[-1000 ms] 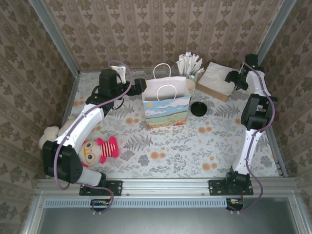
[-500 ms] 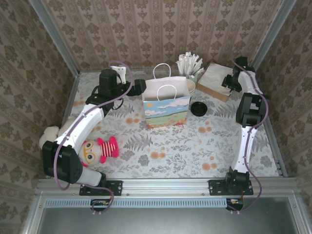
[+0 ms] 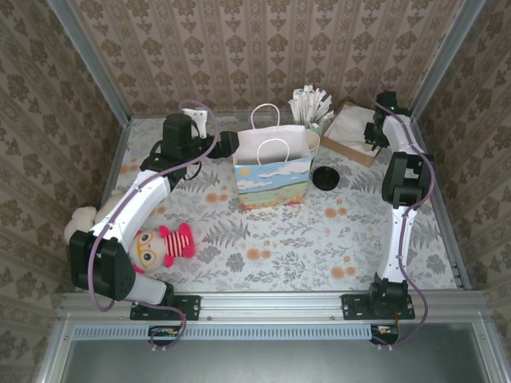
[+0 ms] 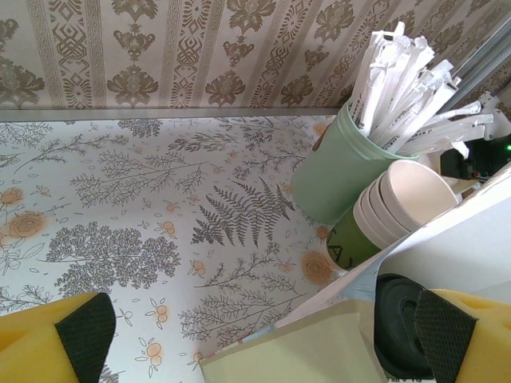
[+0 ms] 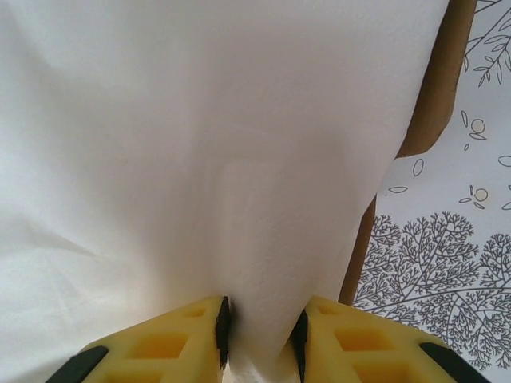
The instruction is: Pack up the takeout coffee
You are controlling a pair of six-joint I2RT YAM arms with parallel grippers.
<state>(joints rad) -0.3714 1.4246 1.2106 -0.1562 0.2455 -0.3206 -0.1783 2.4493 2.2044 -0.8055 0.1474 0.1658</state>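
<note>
Right wrist shows my right gripper [image 5: 259,331] clamped on a fold of napkin [image 5: 200,120], likely meant for the gift bag [image 3: 271,182]. The takeout coffee [image 3: 326,177] stands on the counter [image 3: 279,239] just beside it, not yet packed; my left gripper [image 4: 263,339] hangs wide apart.

Reaching forward and inward with left arm [image 3: 144,195], left gripper [image 4: 263,339] spread fully wide. Stretched to far right corner with right arm [image 3: 403,215], wrist angled down; pinching a fold of white napkin [image 5: 200,144] with right gripper [image 5: 259,327], pads nearly together.
</note>
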